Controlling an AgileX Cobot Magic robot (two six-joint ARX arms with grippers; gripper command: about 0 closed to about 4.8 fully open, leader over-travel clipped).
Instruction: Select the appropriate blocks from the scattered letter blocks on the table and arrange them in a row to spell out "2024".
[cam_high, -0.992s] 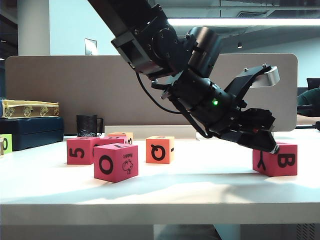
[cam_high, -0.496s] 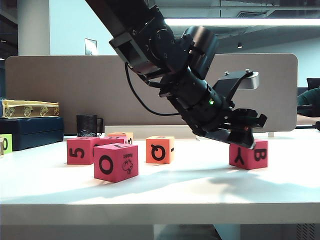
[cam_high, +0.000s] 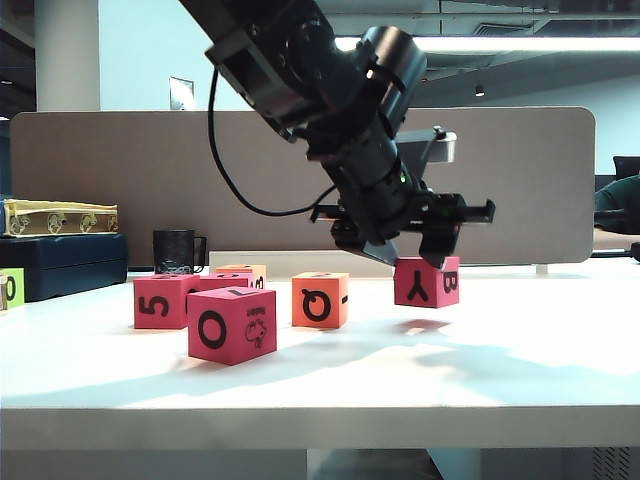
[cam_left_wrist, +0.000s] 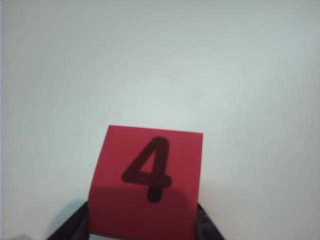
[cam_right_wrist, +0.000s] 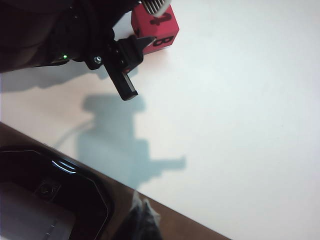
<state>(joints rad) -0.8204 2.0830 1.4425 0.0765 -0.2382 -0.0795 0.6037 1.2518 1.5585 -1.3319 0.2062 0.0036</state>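
The left hand (cam_high: 425, 262) is clamped on a pink-red foam cube (cam_high: 427, 281) marked 4, Y and B, lifted just above the white worktop (cam_high: 500, 370). The right hand is shut on nothing.

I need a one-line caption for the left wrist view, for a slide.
Left gripper shut on a red block showing a black 4, above the white table.
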